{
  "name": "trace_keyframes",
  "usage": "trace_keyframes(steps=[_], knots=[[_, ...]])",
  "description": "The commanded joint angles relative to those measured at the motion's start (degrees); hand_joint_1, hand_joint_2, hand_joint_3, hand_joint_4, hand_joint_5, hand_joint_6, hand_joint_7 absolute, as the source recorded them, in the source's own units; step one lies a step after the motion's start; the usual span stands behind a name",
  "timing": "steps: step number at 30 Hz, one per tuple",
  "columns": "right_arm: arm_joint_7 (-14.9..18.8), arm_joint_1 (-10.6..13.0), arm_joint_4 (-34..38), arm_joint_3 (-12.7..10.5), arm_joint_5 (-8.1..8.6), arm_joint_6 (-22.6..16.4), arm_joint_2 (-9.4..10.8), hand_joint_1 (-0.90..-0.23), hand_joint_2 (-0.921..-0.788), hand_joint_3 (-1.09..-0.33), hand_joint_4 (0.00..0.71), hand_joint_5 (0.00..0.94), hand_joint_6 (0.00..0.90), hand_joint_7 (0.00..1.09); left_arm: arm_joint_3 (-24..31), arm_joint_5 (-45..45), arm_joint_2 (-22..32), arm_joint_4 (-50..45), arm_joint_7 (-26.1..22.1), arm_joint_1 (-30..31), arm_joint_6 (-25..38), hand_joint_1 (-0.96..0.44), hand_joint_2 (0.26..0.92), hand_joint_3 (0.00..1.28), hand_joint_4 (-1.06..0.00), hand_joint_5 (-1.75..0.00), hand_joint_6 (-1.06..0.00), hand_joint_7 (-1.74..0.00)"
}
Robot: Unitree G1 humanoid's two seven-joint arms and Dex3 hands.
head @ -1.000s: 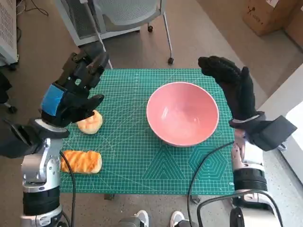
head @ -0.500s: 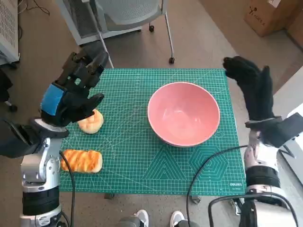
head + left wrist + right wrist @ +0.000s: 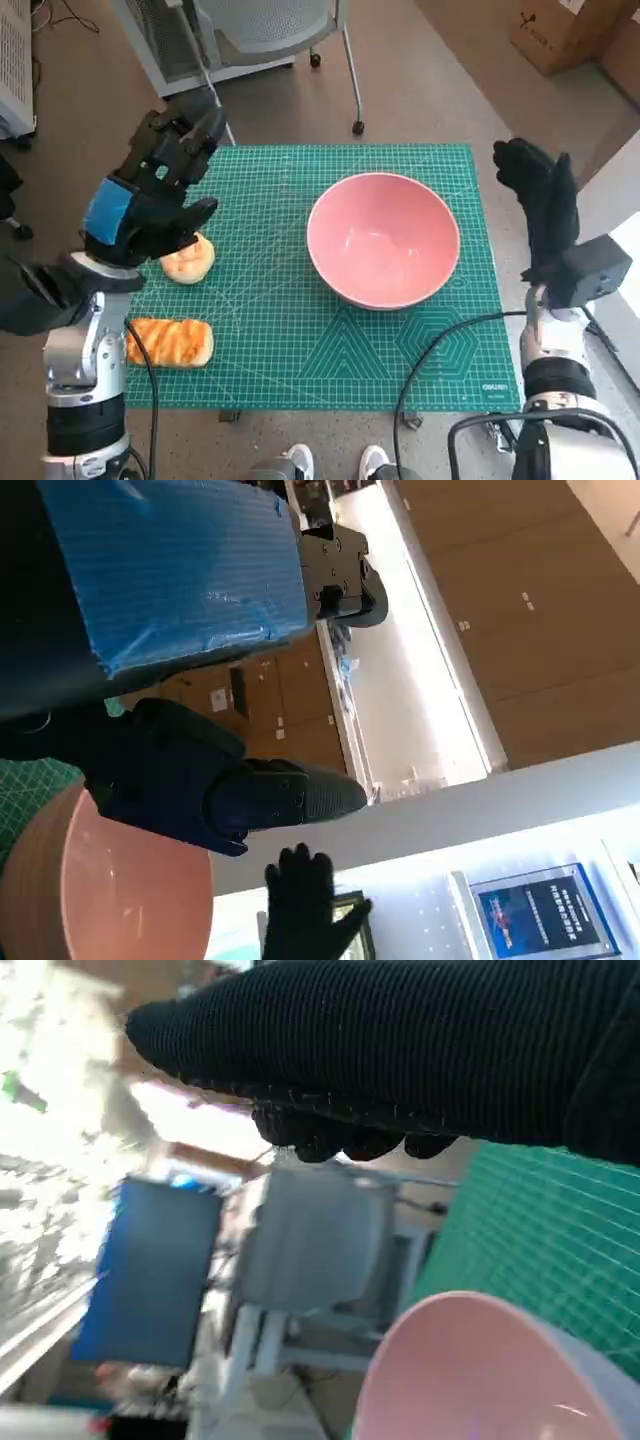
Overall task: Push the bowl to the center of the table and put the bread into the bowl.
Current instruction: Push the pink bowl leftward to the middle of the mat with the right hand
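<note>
A large pink bowl (image 3: 383, 240) sits empty on the green cutting mat (image 3: 300, 330), a little right of its middle. Two breads lie at the mat's left: a round bun (image 3: 189, 258) and a long striped loaf (image 3: 168, 341) nearer the front edge. My left hand (image 3: 150, 195) hovers above the bun, fingers apart, holding nothing. My right hand (image 3: 540, 205) is raised beyond the mat's right edge, fingers extended, clear of the bowl. The left wrist view shows the bowl's (image 3: 110, 890) rim and the right hand (image 3: 305, 905) far off. The right wrist view shows the bowl (image 3: 480, 1370) under the glove.
An office chair (image 3: 270, 30) and a white rack leg stand behind the table. A cardboard box (image 3: 565, 35) sits on the floor at the back right. A black cable (image 3: 440, 340) crosses the mat's front right corner. Shoes (image 3: 330, 462) show below the front edge.
My right hand has drawn away to the right, from beside the bowl's far rim to beyond the mat's edge. The left hand and the breads have stayed put.
</note>
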Motion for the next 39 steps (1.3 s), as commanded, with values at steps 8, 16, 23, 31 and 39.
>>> trace_keyframes(steps=[8, 16, 23, 31, 39], knots=[[-4.4, 1.1, 3.7, 1.1, -2.63, 4.9, 4.4, -0.589, -0.921, -0.888, 0.099, 0.005, 0.251, 0.01, 0.7, 0.2, 1.3, -2.1, 0.4, 1.7, -0.1, -0.54, 0.875, 0.31, -0.08, -0.02, 0.0, -0.53], [-3.8, 0.3, 4.5, 0.4, -2.17, 8.7, 7.7, -0.601, -0.921, -0.886, 0.103, 0.004, 0.273, 0.02, 1.4, -0.3, 1.8, -3.8, 0.8, 3.3, 0.4, -0.56, 0.897, 0.26, -0.08, -0.02, 0.0, -0.52], [-3.3, -0.8, 4.6, -0.4, -1.52, 11.1, 11.1, -0.582, -0.921, -0.858, 0.101, 0.002, 0.286, 0.03, 2.3, -0.5, 2.1, -5.3, 1.3, 5.0, 0.7, -0.57, 0.919, 0.21, -0.09, -0.01, 0.0, -0.51], [-3.3, -2.2, 5.1, -0.2, -2.21, 13.1, 14.2, -0.622, -0.921, -0.823, 0.109, 0.005, 0.304, 0.04, 3.0, -0.7, 2.2, -7.8, 2.0, 7.2, 1.5, -0.56, 0.921, 0.21, -0.09, -0.01, 0.0, -0.51], [-2.9, -3.7, 5.4, 0.1, -3.04, 14.4, 15.8, -0.659, -0.921, -0.809, 0.114, 0.006, 0.317, 0.04, 4.4, -1.3, 2.7, -9.9, 2.2, 9.2, 2.5, -0.57, 0.921, 0.2, -0.09, -0.01, 0.0, -0.52]])
